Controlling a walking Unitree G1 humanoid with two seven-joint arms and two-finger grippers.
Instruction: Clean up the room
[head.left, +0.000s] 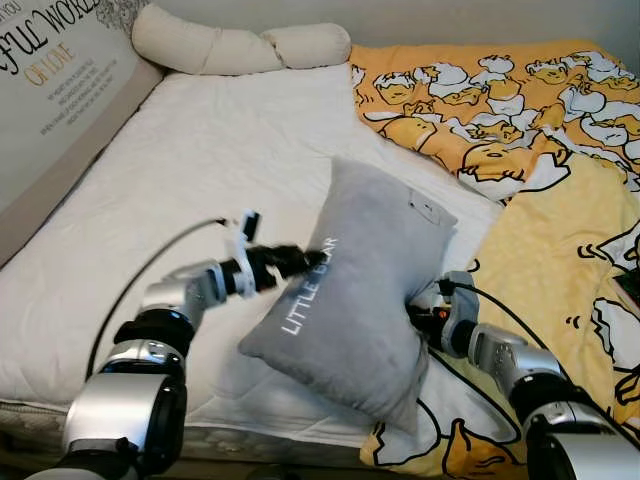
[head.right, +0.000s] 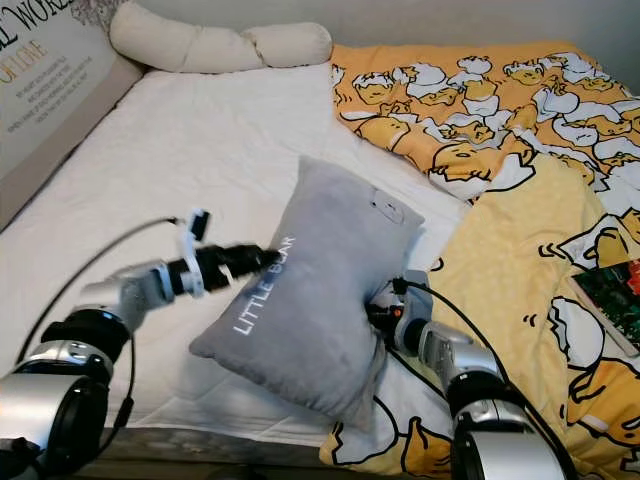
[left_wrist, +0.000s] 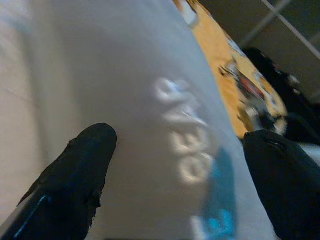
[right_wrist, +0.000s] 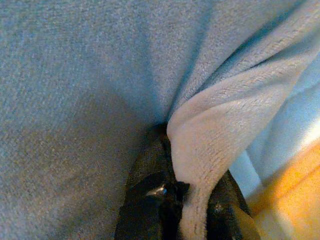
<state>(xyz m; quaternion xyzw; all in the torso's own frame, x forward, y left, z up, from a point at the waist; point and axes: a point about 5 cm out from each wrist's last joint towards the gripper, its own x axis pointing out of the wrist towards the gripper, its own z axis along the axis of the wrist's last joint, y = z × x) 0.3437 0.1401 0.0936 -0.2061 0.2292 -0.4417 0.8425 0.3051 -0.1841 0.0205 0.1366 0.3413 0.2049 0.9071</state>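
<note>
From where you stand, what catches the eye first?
A grey pillow lettered LITTLE BEAR is held up over the white mattress, between both arms. The right end effector pinches a fold of its edge; the left end effector, open, is near its lettered side. A yellow cartoon blanket covers the bed's right side.

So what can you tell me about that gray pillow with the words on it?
The gray pillow looks soft and fuzzy, a plump rectangle with white letters reading LITTLE BEAR down one side and a small tag near its top. It is tilted above the white bed sheet, beside the yellow duck blanket. The right gripper pinches a fold of its fabric, and the left gripper holds its open fingers near the lettered side.
</note>
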